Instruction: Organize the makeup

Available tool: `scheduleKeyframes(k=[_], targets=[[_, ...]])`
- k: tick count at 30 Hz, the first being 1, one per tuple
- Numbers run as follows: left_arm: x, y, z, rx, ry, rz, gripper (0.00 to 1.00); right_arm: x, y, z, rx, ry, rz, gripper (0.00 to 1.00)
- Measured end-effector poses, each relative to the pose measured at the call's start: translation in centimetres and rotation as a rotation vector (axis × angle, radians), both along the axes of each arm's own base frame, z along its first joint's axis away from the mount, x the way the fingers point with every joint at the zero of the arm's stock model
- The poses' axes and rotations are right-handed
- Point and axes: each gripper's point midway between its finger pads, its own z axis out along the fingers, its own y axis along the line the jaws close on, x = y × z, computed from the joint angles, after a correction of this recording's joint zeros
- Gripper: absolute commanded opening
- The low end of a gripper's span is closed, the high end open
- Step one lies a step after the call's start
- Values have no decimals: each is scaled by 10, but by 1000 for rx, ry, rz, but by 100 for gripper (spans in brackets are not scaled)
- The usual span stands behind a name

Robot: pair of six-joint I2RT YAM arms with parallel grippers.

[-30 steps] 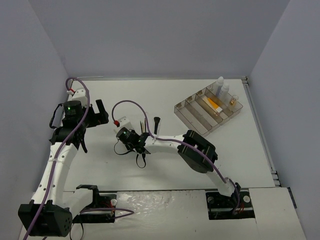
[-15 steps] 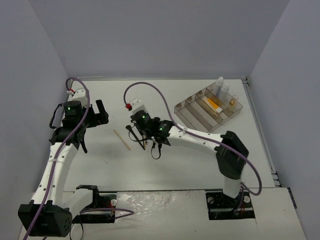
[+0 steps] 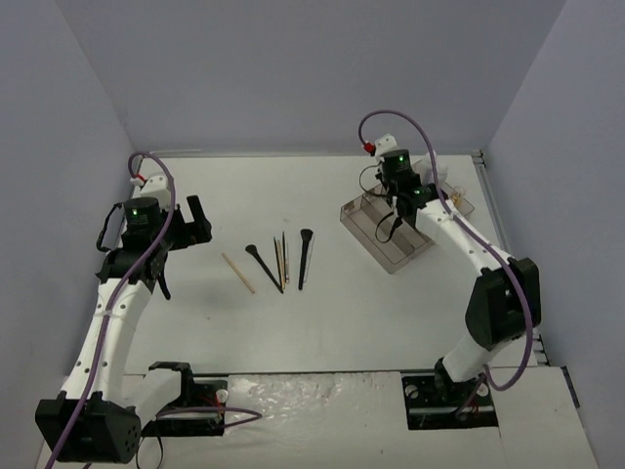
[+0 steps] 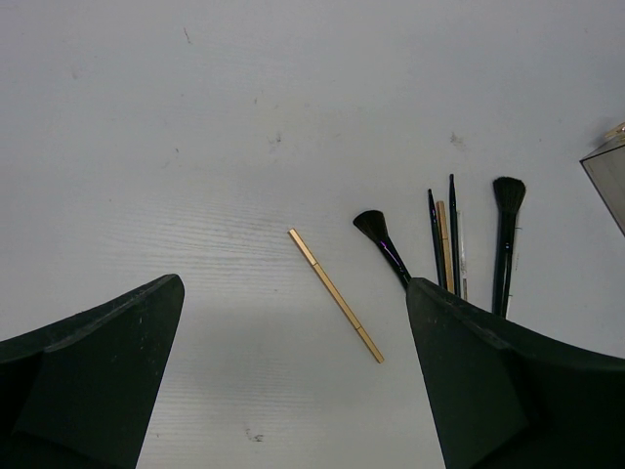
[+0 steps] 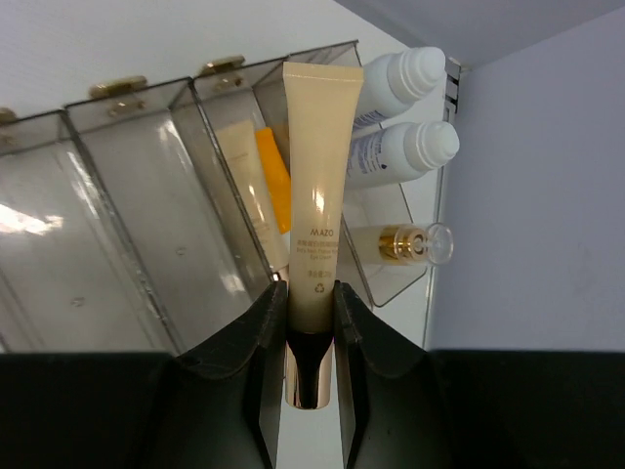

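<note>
My right gripper [image 5: 311, 313] is shut on a cream tube with a gold cap [image 5: 317, 186] and holds it over the smoky clear tray [image 5: 117, 225]. The tray's far slots hold two white bottles [image 5: 395, 78], an orange tube [image 5: 273, 181] and a tiny amber vial [image 5: 410, 242]. In the top view the right gripper [image 3: 401, 210] hovers over the tray [image 3: 391, 252]. Two black brushes [image 3: 264, 266] [image 3: 305, 256] and thin tan sticks [image 3: 237, 273] [image 3: 282, 256] lie mid-table. My left gripper [image 3: 195, 225] is open and empty, left of them. Its wrist view shows a tan stick [image 4: 337, 309] and a brush [image 4: 384, 244].
Grey walls close in the table on the left, back and right. The tray's near slots [image 5: 59, 244] hold nothing. A corner of the tray [image 4: 607, 176] shows at the right edge of the left wrist view. A metal rail [image 3: 508, 264] runs along the table's right side.
My right arm has swung from the brushes at mid-table to above the tray at the back right, carrying the cream tube. The brushes and sticks are now uncovered. The left arm has not moved.
</note>
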Motion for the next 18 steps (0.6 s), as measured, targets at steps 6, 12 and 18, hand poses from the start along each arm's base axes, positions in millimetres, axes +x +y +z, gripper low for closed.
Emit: scheduleKeyframes(k=[6,12,18], targets=[[0,2,0,6,2,9,97,25,-42,-38,-144,127,-4,0],[0,3,-1,9,3,13,97,32,-68,-81,-215,246,-7,2],[0,3,-1,9,3,13,97,36,-74,-104,-235,290,-2,19]])
